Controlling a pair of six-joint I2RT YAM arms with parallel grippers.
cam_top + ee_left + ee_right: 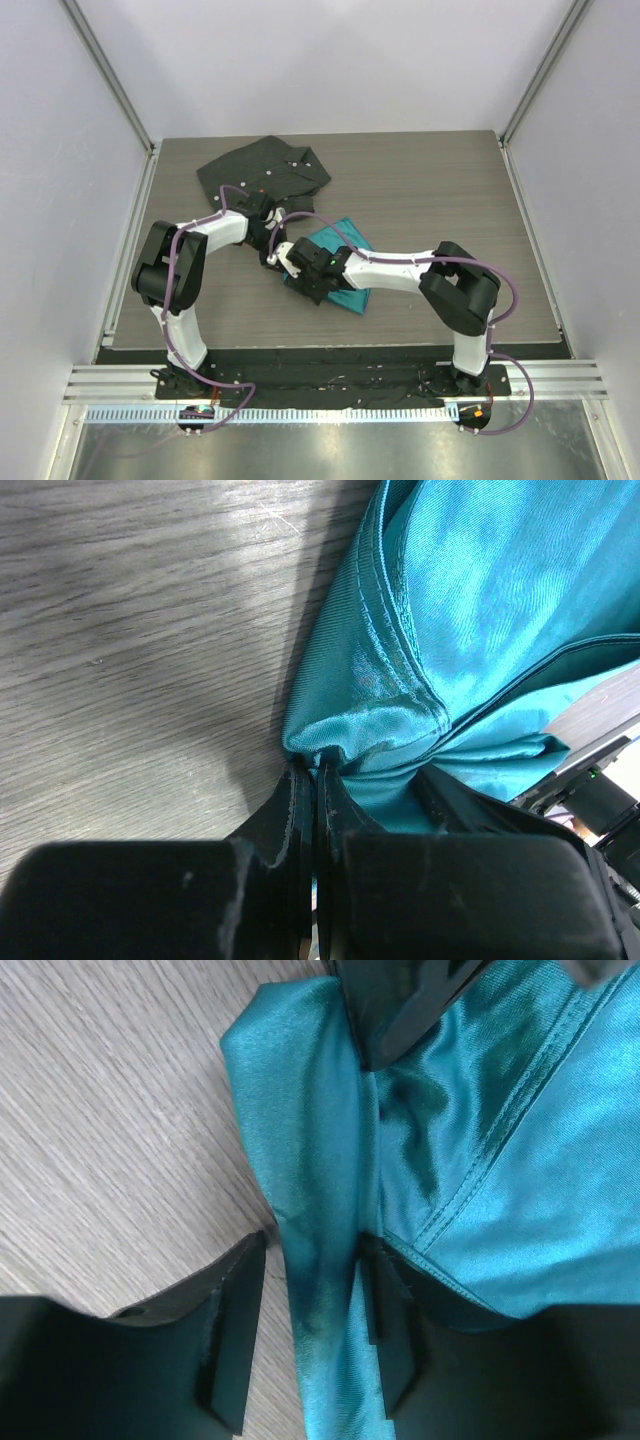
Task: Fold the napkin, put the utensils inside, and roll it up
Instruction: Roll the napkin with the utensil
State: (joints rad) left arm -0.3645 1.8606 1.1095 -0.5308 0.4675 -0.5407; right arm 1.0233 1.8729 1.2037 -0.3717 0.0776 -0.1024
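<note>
**Top view.** A grey wood-grain bench [450, 200] carries a crumpled black shirt [262, 172] at its far left-centre. The left arm reaches from its base at the near left edge up and to the right, and its wrist ends just in front of the shirt. The teal napkin [352, 296] lies near the middle of the bench, to the right of that wrist and apart from the shirt. It is partly covered by the right arm, which stretches leftward across it from the near right base. The two wrists meet at the napkin's left edge, almost touching each other.

**Left wrist view.** The left gripper [315, 778] is closed to a narrow slit, with a bunched corner of the napkin pinched between its tips. The hemmed edge of the cloth rises from that pinch toward the upper right. Folded layers of cloth spread to the right, and bare bench shows on the left.

**Right wrist view.** The right gripper [312, 1260] stands moderately wide and straddles a raised ridge of the napkin. The cloth lies against the right-hand finger, while a thin strip of bench shows beside the left-hand one. Beyond it, the dark fingertips [400, 1020] of the left gripper hold the same ridge, and a stitched hem runs off diagonally to the right.
</note>
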